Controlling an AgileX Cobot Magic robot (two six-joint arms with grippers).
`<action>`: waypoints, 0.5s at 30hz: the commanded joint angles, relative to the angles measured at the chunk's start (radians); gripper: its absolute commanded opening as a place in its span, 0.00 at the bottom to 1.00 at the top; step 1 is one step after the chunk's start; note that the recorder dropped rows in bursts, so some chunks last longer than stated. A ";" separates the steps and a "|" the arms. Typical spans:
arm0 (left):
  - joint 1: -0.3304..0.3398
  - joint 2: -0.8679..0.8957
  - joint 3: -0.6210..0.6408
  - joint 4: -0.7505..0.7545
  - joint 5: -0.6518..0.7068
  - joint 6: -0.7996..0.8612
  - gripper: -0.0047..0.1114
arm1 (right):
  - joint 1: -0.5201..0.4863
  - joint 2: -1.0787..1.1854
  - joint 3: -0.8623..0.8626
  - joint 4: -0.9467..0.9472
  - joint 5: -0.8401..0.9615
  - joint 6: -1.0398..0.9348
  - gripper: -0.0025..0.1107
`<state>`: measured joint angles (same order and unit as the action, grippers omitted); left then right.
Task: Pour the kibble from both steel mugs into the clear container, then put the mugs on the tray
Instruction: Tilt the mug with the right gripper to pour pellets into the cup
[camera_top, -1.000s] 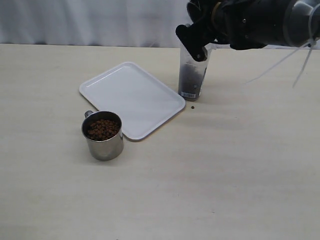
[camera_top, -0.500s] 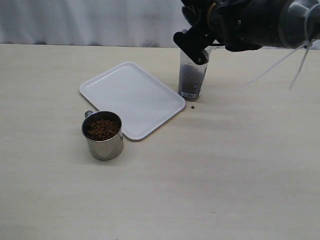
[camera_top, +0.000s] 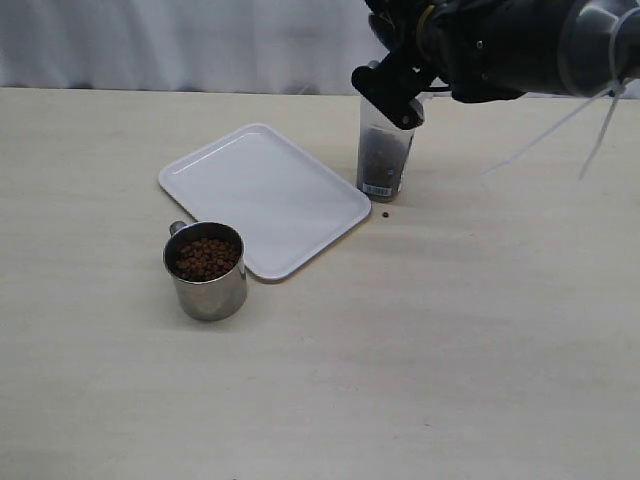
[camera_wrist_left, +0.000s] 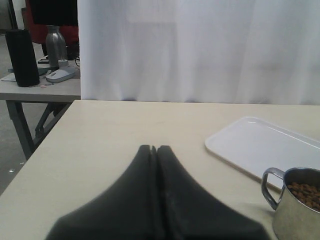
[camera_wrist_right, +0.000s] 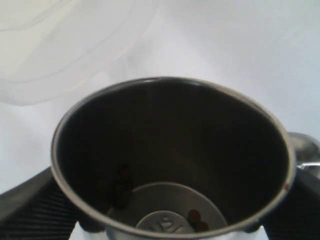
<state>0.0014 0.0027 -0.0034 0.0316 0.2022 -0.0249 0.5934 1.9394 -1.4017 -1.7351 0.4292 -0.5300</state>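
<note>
— Beyond the tray's (camera_top: 265, 195) far corner, what has the right claw (camera_top: 392, 95) got hold of?

— A steel mug (camera_wrist_right: 170, 140). Seen from the wrist, the right claw (camera_wrist_right: 167, 202) has its two fingers (camera_wrist_right: 30, 205) spread wide, one against each side of the mug's wall, so it is gripping it. Only a few pellets (camera_wrist_right: 195, 217) lie on the bottom inside.

— And where is it, exactly?

— Up at the rim of the clear container (camera_top: 383, 160), which stands upright on the tabletop (camera_top: 450, 350) just past that corner of the tray. From where I stand the arm hides the mug itself. The container has dark kibble (camera_top: 382, 152) in its lower part, and a stray pellet (camera_top: 385, 214) lies on the tabletop between its base and the tray.

— The other mug?

— The second mug (camera_top: 207, 272) stands upright at the tray's near corner, just touching its rim, heaped with kibble (camera_top: 206, 257). Nothing sits on the tray.

— The left claw (camera_wrist_left: 155, 150)?

— Closed, fingertips pressed together, holding nothing. It hangs above the tabletop, apart from the tray and second mug.
</note>
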 joint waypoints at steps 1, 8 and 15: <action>0.003 -0.003 0.003 0.006 -0.006 -0.004 0.04 | 0.001 -0.006 -0.010 -0.009 0.014 -0.005 0.06; 0.003 -0.003 0.003 0.006 -0.006 -0.004 0.04 | 0.002 0.012 -0.006 -0.009 0.089 -0.034 0.06; 0.003 -0.003 0.003 0.006 -0.006 -0.004 0.04 | 0.027 0.016 -0.006 -0.009 0.076 -0.039 0.06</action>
<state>0.0014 0.0027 -0.0034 0.0316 0.2022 -0.0249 0.6017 1.9567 -1.4017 -1.7333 0.5051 -0.5577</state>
